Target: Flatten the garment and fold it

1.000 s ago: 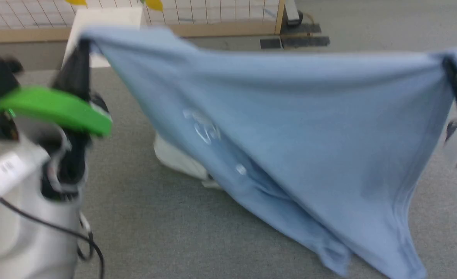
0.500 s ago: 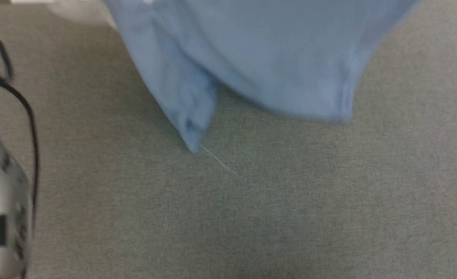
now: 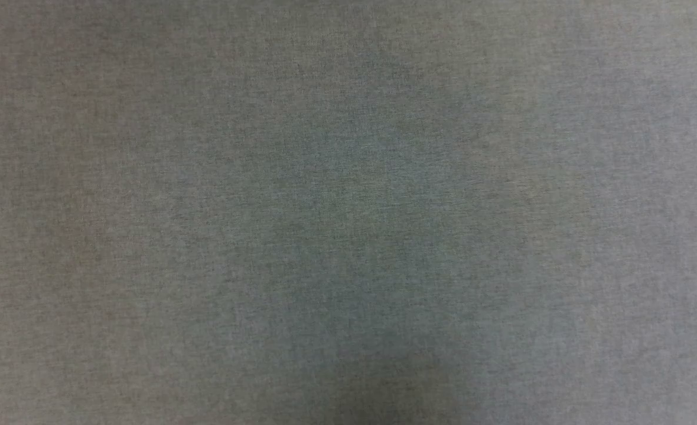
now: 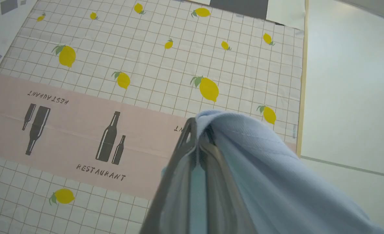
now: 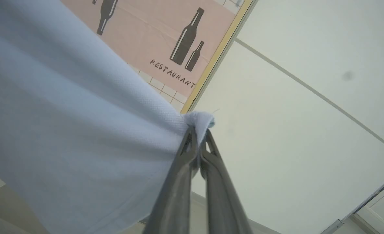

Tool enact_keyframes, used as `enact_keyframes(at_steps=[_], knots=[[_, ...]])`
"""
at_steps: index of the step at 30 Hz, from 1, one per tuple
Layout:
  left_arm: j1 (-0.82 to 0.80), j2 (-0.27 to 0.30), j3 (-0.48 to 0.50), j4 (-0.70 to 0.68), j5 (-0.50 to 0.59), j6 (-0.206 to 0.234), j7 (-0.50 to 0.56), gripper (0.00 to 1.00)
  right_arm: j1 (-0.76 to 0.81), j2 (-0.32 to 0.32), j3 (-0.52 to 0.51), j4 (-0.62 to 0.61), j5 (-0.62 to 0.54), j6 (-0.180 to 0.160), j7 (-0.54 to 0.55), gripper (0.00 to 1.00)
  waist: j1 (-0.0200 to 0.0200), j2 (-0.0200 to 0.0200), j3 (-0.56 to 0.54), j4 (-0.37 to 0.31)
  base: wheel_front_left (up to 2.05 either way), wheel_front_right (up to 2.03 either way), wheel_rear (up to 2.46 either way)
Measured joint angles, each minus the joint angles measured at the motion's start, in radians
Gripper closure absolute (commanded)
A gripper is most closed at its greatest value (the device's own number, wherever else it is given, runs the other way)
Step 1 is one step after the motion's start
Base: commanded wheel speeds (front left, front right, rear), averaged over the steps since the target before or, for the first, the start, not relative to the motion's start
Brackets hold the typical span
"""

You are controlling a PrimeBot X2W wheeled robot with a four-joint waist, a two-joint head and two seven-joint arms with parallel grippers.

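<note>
The left gripper (image 4: 197, 130) is clamped on a corner of the soft light blue knit T-shirt (image 4: 263, 169), cloth trailing toward four o'clock. The right gripper (image 5: 199, 130) pinches another, cloth spreading toward nine o'clock. Laying flat and folding seemingly remain.

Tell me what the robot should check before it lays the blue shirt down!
1. Left gripper pinching the shirt: ok.
2. Right gripper pinching the shirt too: ok.
3. Shirt pulled smooth between the two grippers: cannot tell.
4. Grey surface free of clutter where the head camera looks: ok.
5. Shirt's bottom edge hanging straight, not twisted: cannot tell.
</note>
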Motion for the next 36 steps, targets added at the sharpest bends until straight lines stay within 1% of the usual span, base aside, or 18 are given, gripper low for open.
enact_keyframes(at_steps=[4, 8, 12, 16, 18, 20, 23, 25, 27, 30, 36], knots=[[0.11, 0.027, -0.012, 0.08, 0.011, -0.013, 0.001, 1.0, 0.072, 0.018, 0.04, 0.052, 0.03, 0.0, -0.038, 1.0, -0.0001, 0.0, 0.001, 0.016, 0.0, 0.0, 0.0], [0.309, 0.056, -0.04, 0.172, 0.025, -0.033, 0.017, 1.0, 0.216, 0.043, 0.093, 0.108, 0.075, 0.0, -0.08, 1.0, -0.0001, 0.0, -0.024, 0.036, 0.0, 0.0, 0.0], [0.503, 0.071, -0.059, 0.225, 0.027, -0.051, 0.028, 1.0, 0.359, 0.065, 0.13, 0.137, 0.128, 0.0, -0.107, 1.0, -0.0001, 0.0, -0.064, 0.055, 0.0, 0.0, 0.0], [0.718, 0.084, -0.081, 0.223, 0.014, -0.076, 0.094, 1.0, 0.502, 0.068, 0.148, 0.154, 0.179, 0.0, -0.128, 1.0, -0.0002, 0.0, -0.114, 0.072, 0.0, 0.0, 0.0], [0.848, 0.086, -0.106, 0.216, -0.005, -0.104, 0.188, 1.0, 0.579, 0.076, 0.139, 0.164, 0.206, 0.0, -0.142, 1.0, -0.0003, 0.0, -0.145, 0.081, 0.0, 0.0, 0.0], [0.967, 0.085, -0.12, 0.194, -0.029, -0.116, 0.266, 1.0, 0.649, 0.089, 0.119, 0.173, 0.228, 0.0, -0.153, 1.0, -0.0003, 0.0, -0.176, 0.088, 0.0, 0.0, 0.0], [1.134, 0.084, -0.133, 0.126, -0.079, -0.13, 0.376, 1.0, 0.76, 0.102, 0.108, 0.174, 0.248, 0.0, -0.165, 1.0, -0.0003, 0.0, -0.227, 0.098, 0.0, 0.0, 0.0], [1.239, 0.083, -0.14, 0.06, -0.114, -0.135, 0.431, 1.0, 0.831, 0.104, 0.104, 0.169, 0.253, 0.0, -0.17, 1.0, -0.0003, 0.0, -0.26, 0.104, 0.0, 0.0, 0.0], [1.346, 0.083, -0.147, -0.03, -0.137, -0.13, 0.486, 1.0, 0.91, 0.099, 0.103, 0.155, 0.253, 0.0, -0.161, 1.0, -0.0003, 0.0, -0.296, 0.111, 0.0, 0.0, 0.0], [1.492, 0.088, -0.149, -0.145, -0.17, -0.103, 0.553, 1.0, 1.019, 0.093, 0.084, 0.118, 0.247, 0.0, -0.156, 1.0, -0.0003, 0.0, -0.343, 0.12, 0.0, 0.0, 0.0], [1.748, 0.111, -0.151, -0.326, -0.184, -0.024, 0.647, 1.0, 1.209, 0.09, 0.061, 0.029, 0.177, 0.0, -0.138, 1.0, -0.0004, 0.0, -0.414, 0.136, 0.0, 0.0, 0.0]])
